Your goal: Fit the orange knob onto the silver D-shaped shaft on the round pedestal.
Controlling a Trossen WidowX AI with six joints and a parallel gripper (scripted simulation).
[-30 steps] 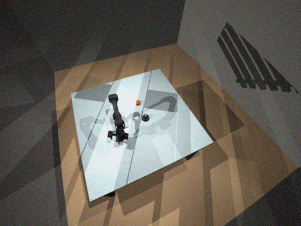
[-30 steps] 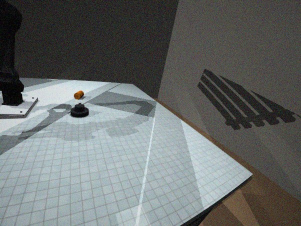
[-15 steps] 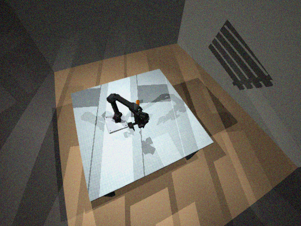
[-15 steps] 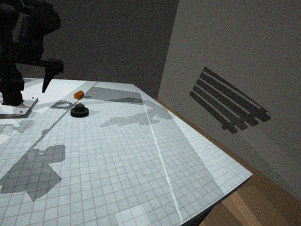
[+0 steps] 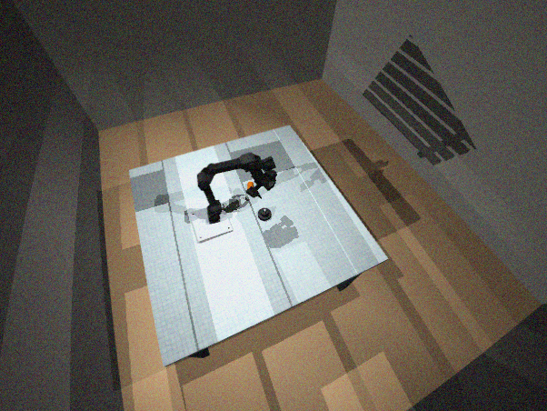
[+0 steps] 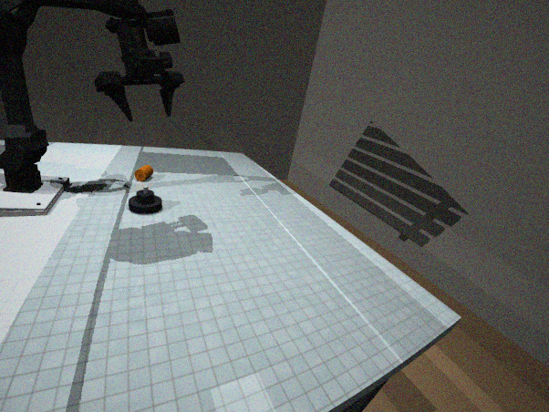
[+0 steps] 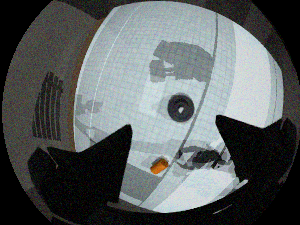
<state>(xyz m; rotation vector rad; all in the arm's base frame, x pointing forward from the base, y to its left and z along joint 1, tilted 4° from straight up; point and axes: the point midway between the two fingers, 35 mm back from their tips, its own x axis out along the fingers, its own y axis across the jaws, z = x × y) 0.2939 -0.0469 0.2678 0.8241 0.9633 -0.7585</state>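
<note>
Top view took in the most: grey wall (image 5: 491, 82) (image 6: 410, 91) (image 7: 20, 94) w/ a barred dark patch (image 5: 420, 95) (image 6: 397, 182) (image 7: 47, 111) at approx 2 o'clock from the table, then wood-look floor (image 5: 291, 355) (image 6: 479, 365). Next in size, the pale table (image 5: 241, 291) (image 6: 274, 319) (image 7: 135, 64) had grid lines & shadows across it. The black arm (image 5: 227, 167) (image 6: 15, 87) rose from a white base plate (image 5: 215, 235) (image 6: 27, 204), at approx 9 o'clock from the pedestal in top view, & arched over toward the 1 o'clock side of its base. Its gripper (image 5: 261, 193) (image 6: 150, 118) (image 7: 177, 124) hung above the tabletop, tips pointing down, fingers released & spread wide w/ nothing btwn them.

The round black pedestal (image 5: 264, 215) (image 6: 145, 204) (image 7: 172, 114) stood upright on the table. The orange knob (image 5: 250, 185) (image 6: 144, 173) (image 7: 159, 166) lay on its side on the table, apart from the pedestal: approx 11 o'clock from it in top view, 12 in ext. view, 7 in wrist view. Smallest, the silver shaft (image 6: 146, 189) (image 7: 180, 109) stuck up from the pedestal's ctr., uncovered; its flat side was too small to tell.
</note>
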